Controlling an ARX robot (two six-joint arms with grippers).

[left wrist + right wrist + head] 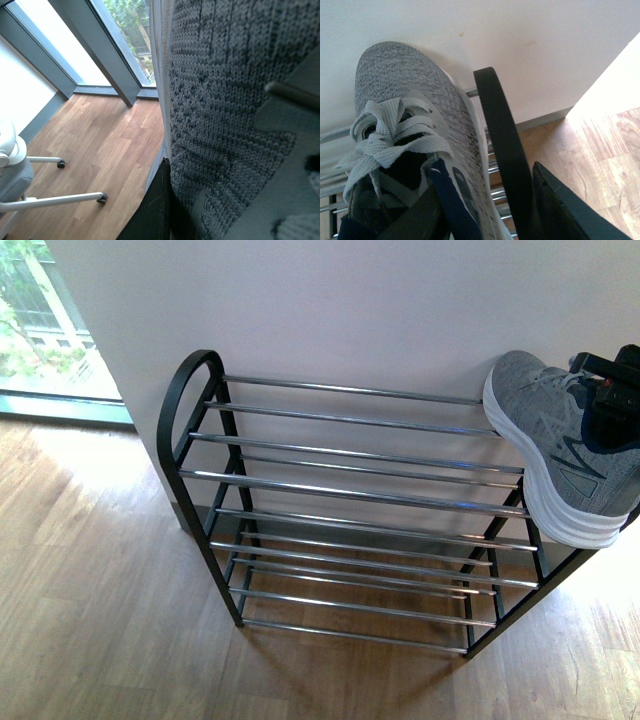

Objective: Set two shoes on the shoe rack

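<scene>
A: What sits leftmost?
B: The black-framed, chrome-rod shoe rack (350, 510), against the white wall.
A: And right?
B: A grey knit, white-soled sneaker (565, 445) over its top right end, being released by the right gripper (612, 390). The left gripper holds another grey sneaker.

You have two grey sneakers (560, 445) to count: one shows in the front view, and the other sneaker (225, 100) fills the left wrist view. There is one shoe rack (350, 490), with two black side frames (188, 400) and lots of shiny rods (340, 452), too many stacked up to count for sure. There is also one office chair (15, 180), and you can see two of its little wheels (102, 198).
</scene>
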